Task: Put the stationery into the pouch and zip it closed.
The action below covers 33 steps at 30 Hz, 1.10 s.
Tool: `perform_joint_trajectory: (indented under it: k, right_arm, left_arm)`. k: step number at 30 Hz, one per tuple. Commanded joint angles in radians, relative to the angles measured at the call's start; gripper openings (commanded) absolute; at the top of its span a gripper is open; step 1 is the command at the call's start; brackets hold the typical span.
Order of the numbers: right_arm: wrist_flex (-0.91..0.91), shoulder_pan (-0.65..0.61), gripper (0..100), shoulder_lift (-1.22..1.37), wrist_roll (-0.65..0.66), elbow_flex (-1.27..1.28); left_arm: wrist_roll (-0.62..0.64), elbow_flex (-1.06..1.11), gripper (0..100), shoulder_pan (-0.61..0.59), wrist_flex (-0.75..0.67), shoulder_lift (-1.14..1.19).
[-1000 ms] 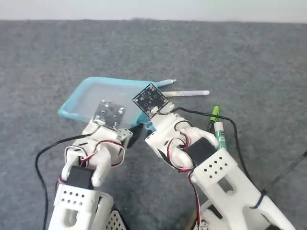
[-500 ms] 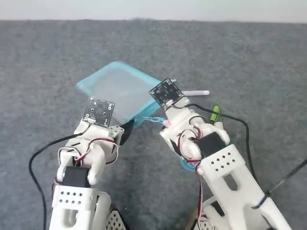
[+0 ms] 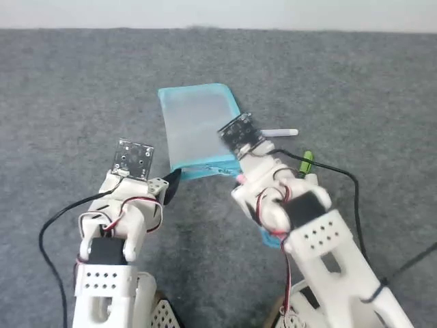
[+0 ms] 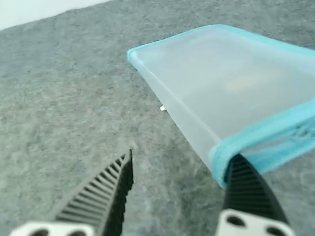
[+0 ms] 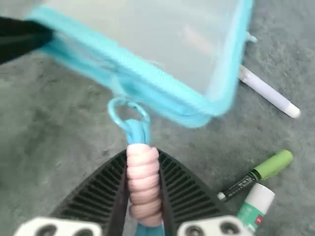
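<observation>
On grey felt (image 3: 68, 89) the pouch (image 3: 198, 123) runs near-to-far, zipper (image 5: 133, 73) nearest. The right gripper (image 5: 142, 160) clamps its pink pull (image 5: 142, 179); the left gripper (image 4: 183, 158) gapes empty.

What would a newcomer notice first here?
The translucent turquoise-edged pouch lies on the grey mat, with the right gripper shut on its pink zipper pull. The left gripper sits open at the pouch's near corner. A white pen and green marker lie outside it, beside the right arm.
</observation>
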Motion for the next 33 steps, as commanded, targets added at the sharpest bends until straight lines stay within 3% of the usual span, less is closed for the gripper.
perform_joint_trajectory:
  k: [1, 5, 9, 20, 27, 33]
  right_arm:
    - [0.068, -0.139, 0.6, -0.130, 0.012, -0.035]
    - [0.119, -0.229, 0.6, -0.202, 0.046, -0.032]
    - [0.162, -0.289, 0.6, -0.243, 0.061, -0.032]
    - [0.165, -0.302, 0.6, -0.275, 0.068, 0.008]
    - [0.166, -0.302, 0.6, -0.275, 0.068, 0.011]
    - [0.174, -0.278, 0.6, -0.274, 0.068, 0.012]
  left_arm:
    - [0.000, -0.012, 28, 0.054, -0.037, 0.021]
    - [0.002, -0.001, 28, 0.068, -0.046, 0.021]
    - [0.002, 0.064, 28, 0.068, -0.153, 0.021]
    - [0.068, 0.117, 27, 0.071, -0.270, 0.015]
    - [0.066, 0.130, 0, 0.140, -0.279, 0.015]
    - [0.083, 0.128, 1, 0.101, -0.281, 0.014]
